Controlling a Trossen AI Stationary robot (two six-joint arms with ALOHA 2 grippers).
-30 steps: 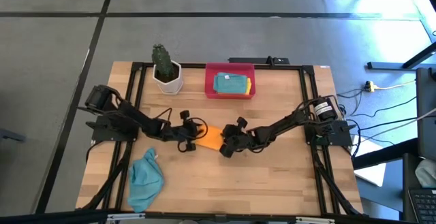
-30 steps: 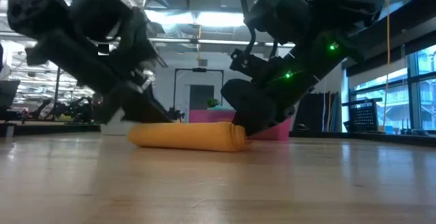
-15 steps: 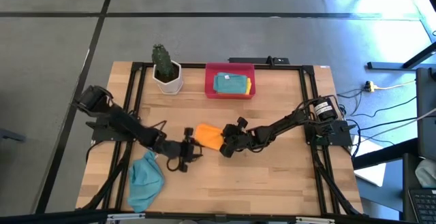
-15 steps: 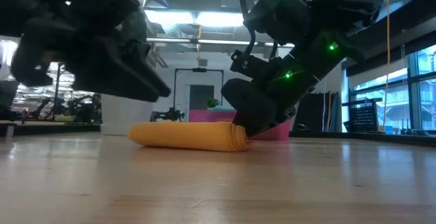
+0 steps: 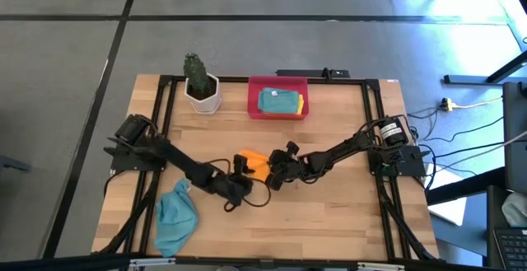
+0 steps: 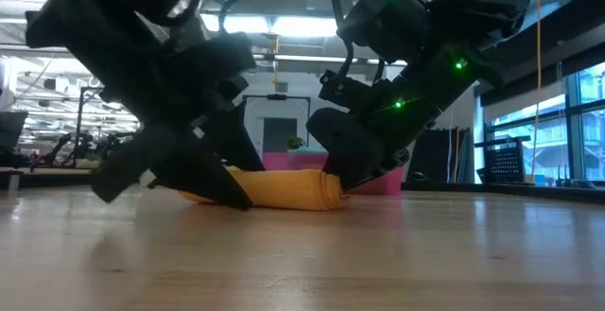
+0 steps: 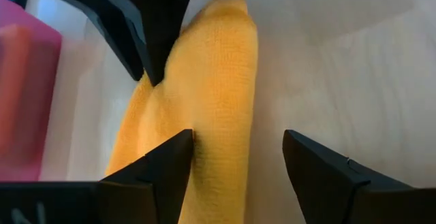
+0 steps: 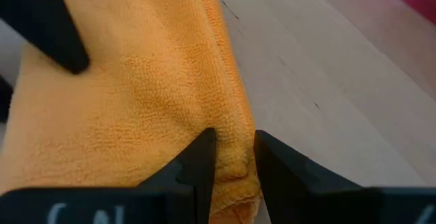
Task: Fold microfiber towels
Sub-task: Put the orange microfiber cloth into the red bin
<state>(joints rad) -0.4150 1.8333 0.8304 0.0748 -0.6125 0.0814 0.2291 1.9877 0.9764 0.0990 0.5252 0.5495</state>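
Left gripper [image 5: 244, 175] is found swung back against orange towel [image 5: 256, 165], jaws apart | right gripper [image 5: 276, 175] is clamped on towel edge at table centre | fold is best kept pinned while being squared.

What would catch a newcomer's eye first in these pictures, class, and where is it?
The orange towel at mid-table, with both arms meeting over it: the right gripper is shut on its edge and the left gripper stands open at its other side. Next, a crumpled teal towel at the front left and the red tray at the back.
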